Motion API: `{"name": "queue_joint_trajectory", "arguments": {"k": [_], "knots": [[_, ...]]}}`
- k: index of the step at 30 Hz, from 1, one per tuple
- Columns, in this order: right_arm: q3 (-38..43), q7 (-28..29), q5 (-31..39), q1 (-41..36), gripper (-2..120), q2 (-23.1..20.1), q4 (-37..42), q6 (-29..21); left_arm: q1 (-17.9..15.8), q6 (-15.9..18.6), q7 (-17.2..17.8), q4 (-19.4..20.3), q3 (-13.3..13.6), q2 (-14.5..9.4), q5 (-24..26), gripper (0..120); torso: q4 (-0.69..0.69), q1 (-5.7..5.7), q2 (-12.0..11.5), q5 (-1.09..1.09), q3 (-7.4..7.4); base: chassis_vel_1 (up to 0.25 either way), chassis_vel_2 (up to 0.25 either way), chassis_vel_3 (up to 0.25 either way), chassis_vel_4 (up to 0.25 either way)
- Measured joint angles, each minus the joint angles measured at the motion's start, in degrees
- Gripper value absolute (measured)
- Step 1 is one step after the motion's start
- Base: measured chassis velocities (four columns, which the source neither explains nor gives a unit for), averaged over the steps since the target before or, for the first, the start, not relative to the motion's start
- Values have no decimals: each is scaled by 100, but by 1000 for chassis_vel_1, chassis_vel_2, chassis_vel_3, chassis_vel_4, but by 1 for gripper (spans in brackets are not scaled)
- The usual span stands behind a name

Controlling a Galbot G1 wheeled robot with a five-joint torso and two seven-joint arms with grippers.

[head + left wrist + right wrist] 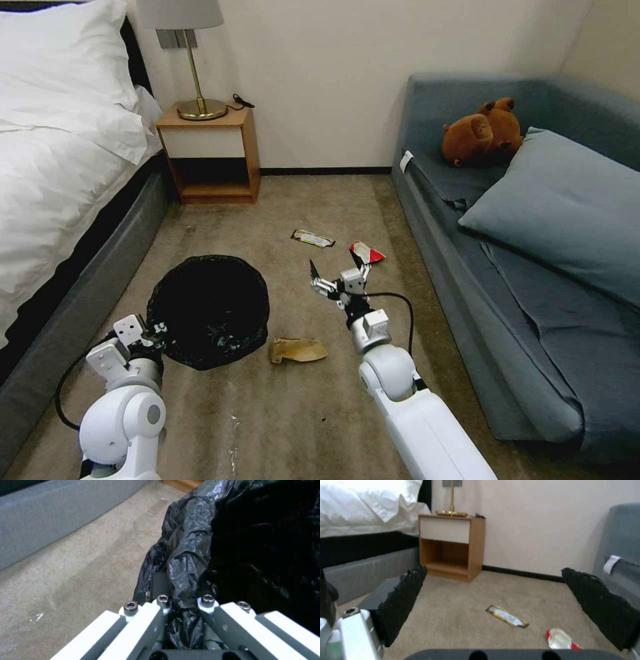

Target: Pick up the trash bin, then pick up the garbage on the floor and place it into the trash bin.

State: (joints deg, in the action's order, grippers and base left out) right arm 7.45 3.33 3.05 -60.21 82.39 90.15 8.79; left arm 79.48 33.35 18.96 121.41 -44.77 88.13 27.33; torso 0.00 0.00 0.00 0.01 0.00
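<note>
The carpet (320, 200) forms a corridor between the bed (60, 200) on the left and the sofa (533, 267) on the right, closed at the far end by the wall and the nightstand (210, 157). The trash bin (210, 310) fills the near-left part of that lane, close to the bed frame, with a narrow strip of floor between them. The left tool (185, 605) is clamped on the bin's bag at its near rim. The right tool (337, 270) hangs spread wide over mid-floor. Beyond it, bare carpet surrounds the snack wrapper (312, 238) and the red-white wrapper (367, 252), the latter nearer the sofa. The brown paper (298, 349) lies just right of the bin, with bare floor on its right and near sides.
</note>
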Motion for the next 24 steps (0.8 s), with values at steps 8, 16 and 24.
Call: {"name": "queue_joint_trajectory", "arguments": {"k": [8,16,24], "knots": [[241,-272,-58,-224,100,61,-205,140,0,-25,-1,-5,2,12,28,1,0,0,0,0,0,0,0,0,0],[434,-703,-96,-309,100,158,-625,322,7,-108,-35,-21,2,21,44,1,0,0,0,-1,0,0,0,0,0],[425,-719,60,-297,100,186,-787,250,-10,-163,-28,-62,9,42,44,1,0,0,0,-1,0,0,0,0,0]]}}
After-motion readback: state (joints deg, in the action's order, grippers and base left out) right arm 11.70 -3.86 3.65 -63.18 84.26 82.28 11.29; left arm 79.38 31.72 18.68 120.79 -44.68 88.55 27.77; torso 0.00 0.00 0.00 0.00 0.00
